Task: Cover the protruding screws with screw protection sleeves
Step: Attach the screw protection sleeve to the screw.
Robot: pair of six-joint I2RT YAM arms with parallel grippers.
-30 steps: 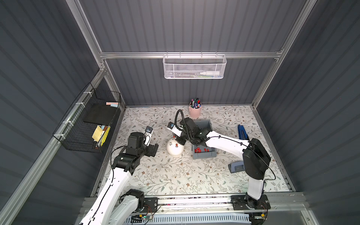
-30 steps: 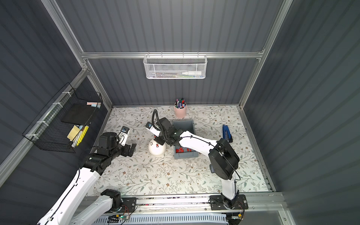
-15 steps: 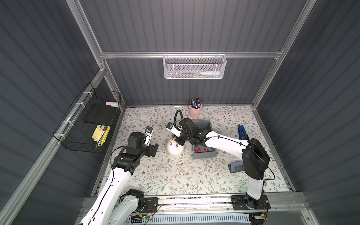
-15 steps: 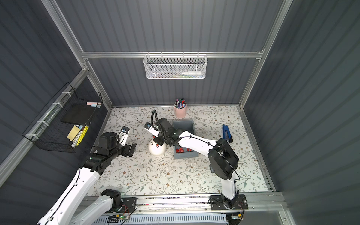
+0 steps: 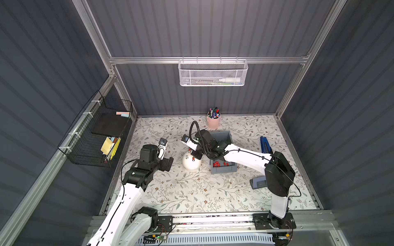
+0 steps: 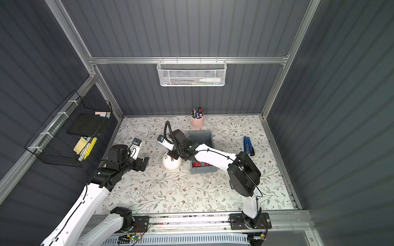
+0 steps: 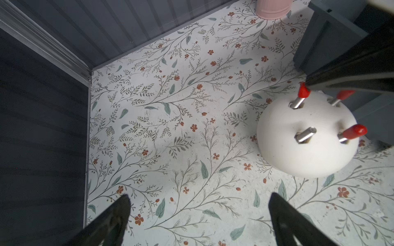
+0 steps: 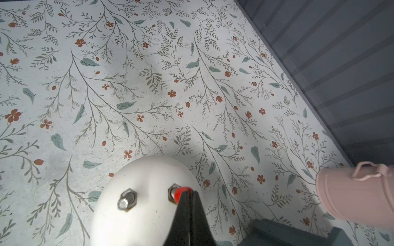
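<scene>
Your right gripper (image 8: 188, 194) has its jaws pressed together, tip against a tiny red cylindrical sleeve (image 8: 178, 192) seated on 1 of the 4 short silvery metal screws of the smooth white dome (image 5: 191, 164). The dome stands near the middle of the floral worktop (image 5: 191, 191), just beside the grey plastic bin (image 5: 223, 170), on its side toward the left edge. 3 screws wear sleeves; 1 bare screw (image 7: 305, 134) stands uncovered. More red sleeves (image 5: 219, 164) lie in the bin. Your left gripper (image 7: 198, 199) hangs spread wide near the dome, holding nothing.
</scene>
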